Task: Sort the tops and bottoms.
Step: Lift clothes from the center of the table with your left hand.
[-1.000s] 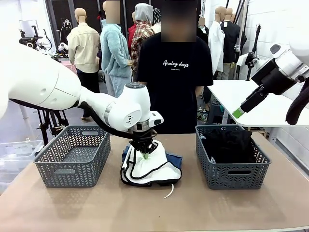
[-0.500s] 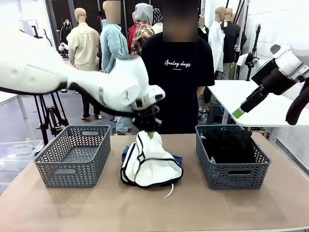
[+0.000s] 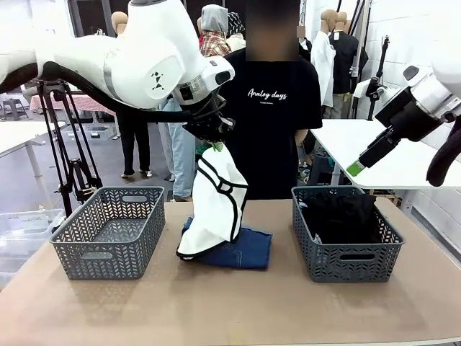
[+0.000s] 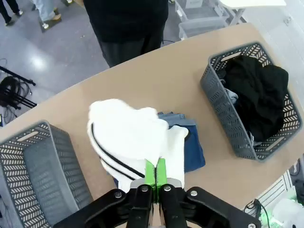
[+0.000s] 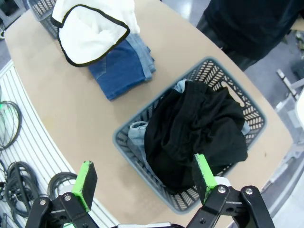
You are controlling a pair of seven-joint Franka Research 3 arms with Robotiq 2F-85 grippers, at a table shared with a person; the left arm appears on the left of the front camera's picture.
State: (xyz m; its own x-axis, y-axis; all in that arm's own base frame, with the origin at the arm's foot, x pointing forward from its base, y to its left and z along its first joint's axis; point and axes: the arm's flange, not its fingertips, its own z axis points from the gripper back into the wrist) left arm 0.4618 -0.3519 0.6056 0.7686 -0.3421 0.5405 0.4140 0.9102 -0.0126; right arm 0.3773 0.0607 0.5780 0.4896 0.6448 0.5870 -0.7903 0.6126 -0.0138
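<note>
Currently, left gripper [image 3: 213, 144] is clamped on the white top [image 3: 216, 205], which hangs over folded jeans [image 3: 241, 252], hem apparently touching them; right gripper [image 5: 145, 175] hovers, jaws apart, above the black garment [image 5: 194, 133].

Bright, even overhead light, soft shadows

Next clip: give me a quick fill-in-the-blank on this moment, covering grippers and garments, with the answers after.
1. The left gripper is shut on the ____ top.
2. The black garment lies in the ____ basket.
3. The right gripper is ____.
4. The folded denim on the table is ____ in colour.
Missing words: white; right; open; blue.
</note>
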